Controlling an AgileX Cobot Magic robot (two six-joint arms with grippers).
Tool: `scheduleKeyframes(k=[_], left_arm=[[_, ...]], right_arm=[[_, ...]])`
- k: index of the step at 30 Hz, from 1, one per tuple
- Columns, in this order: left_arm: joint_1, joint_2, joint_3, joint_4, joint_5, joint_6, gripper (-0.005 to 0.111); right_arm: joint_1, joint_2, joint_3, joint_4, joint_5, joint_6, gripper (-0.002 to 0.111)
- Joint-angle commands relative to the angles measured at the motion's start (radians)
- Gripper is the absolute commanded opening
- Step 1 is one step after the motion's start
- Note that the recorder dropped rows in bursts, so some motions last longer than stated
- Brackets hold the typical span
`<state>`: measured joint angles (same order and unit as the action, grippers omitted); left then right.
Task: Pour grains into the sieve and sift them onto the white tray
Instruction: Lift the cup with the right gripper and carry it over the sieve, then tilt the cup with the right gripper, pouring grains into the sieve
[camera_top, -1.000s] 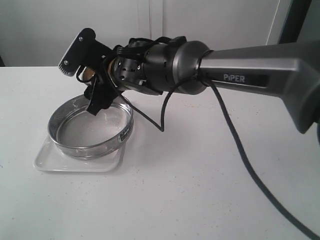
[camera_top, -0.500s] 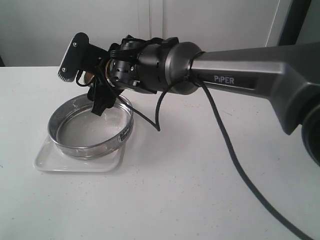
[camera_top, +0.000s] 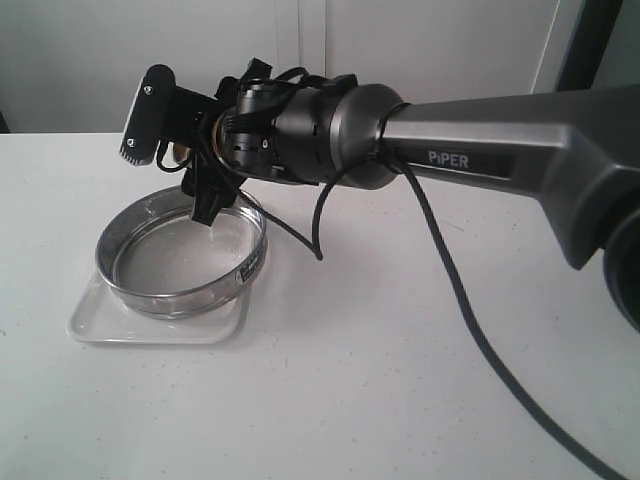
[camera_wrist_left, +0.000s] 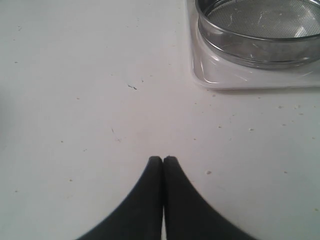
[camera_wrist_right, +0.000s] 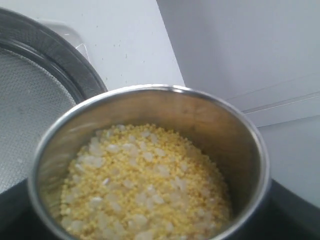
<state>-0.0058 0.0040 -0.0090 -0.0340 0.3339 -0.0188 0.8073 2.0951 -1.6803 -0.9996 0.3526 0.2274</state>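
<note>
Steel cup of grains, clamped in right gripper fingers, above rim of sieve on white tray. Left gripper fingers pressed together above tabletop.

the right arm and its cable bar the sieve from the right; the near table lies open.

Robotics lab bench, plain white tabletop, pale wall panels, PiPER-branded arm
</note>
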Motion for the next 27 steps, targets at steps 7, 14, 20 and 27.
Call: scheduleKeyframes(k=[7, 14, 20, 27], left_arm=[[-0.007, -0.004, 0.009, -0.002, 0.008, -0.004, 0.000], [-0.007, -0.004, 0.009, -0.002, 0.008, -0.004, 0.000], [-0.007, -0.004, 0.009, -0.002, 0.008, -0.004, 0.000], [-0.007, -0.004, 0.009, -0.002, 0.008, -0.004, 0.000]], right_arm=[[0.014, 0.003, -0.009, -0.165, 0.035, 0.088, 0.000], [0.018, 0.029, -0.009, -0.172, 0.018, 0.086, 0.000], [0.019, 0.070, -0.009, -0.175, 0.038, 0.040, 0.000], [0.021, 0.096, -0.009, -0.177, 0.048, 0.028, 0.000]])
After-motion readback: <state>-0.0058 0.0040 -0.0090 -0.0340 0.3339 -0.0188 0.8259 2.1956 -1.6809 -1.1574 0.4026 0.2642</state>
